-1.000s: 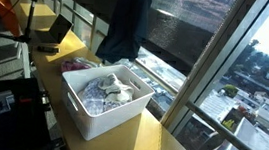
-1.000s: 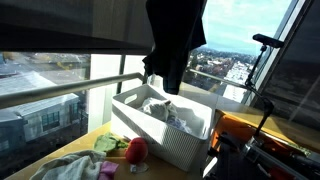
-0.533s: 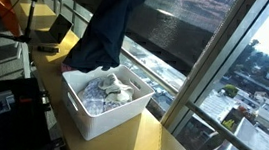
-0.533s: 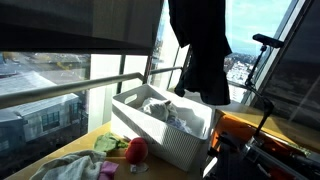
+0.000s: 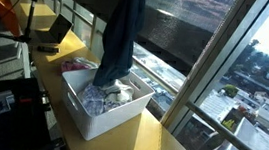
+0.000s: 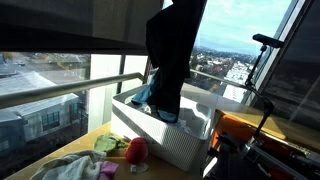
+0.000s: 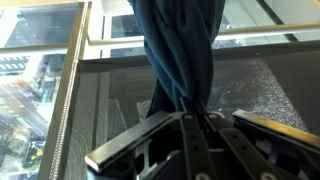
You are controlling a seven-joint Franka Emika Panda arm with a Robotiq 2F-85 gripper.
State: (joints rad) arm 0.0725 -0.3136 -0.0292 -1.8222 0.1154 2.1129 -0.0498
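Claw (image 7: 190, 117) clamped shut on the top of a dark blue garment (image 5: 119, 38), which hangs directly below it, long axis vertical, lower end reaching into the white basket (image 5: 94, 127) underneath.

Black, angular metal jaws with pale grey edges.

I'm finding no readable text, label, brand or number in any view. I'm checking the dark blue cloth (image 7: 180, 60) and the white basket (image 5: 94, 121) wall, and both are showing plain surfaces. The city buildings (image 5: 259, 83) outside are looking too small and blurred to read.
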